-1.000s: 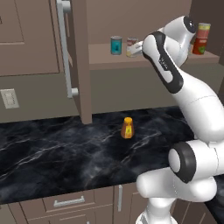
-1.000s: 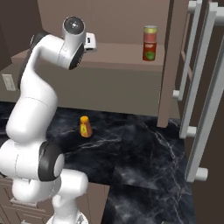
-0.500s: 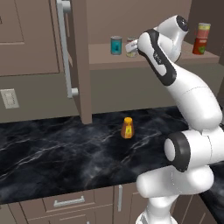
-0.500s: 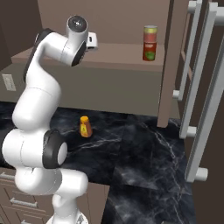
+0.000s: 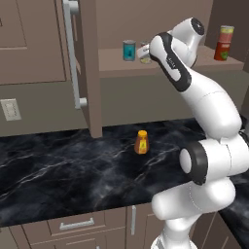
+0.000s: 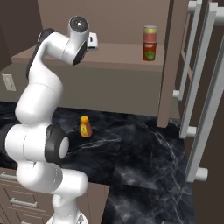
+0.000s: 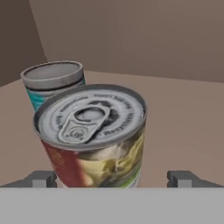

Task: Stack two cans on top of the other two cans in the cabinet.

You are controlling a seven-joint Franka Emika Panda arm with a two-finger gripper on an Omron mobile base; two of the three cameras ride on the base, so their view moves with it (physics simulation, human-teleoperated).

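Hand view: gripper sits low on the white-and-red can, one fingertip on each side of its base, jaws spread wide, no squeeze on it that I can see. Teal can stands just behind it, near but apart as far as I can tell.

Change over the last second: the arm has swung its upper links further in toward the cabinet shelf, so the hand has closed in on the can pair. My read: approach done, next is closing the jaws.

White-and-red can is upright, long axis vertical, pull-tab lid up; the label faces the camera. On the shelf it's just right of the teal can in the left base view. The red-and-yellow can stack is well apart at the far right end of the shelf, already one on another. Orange bottle on the counter below the shelf.
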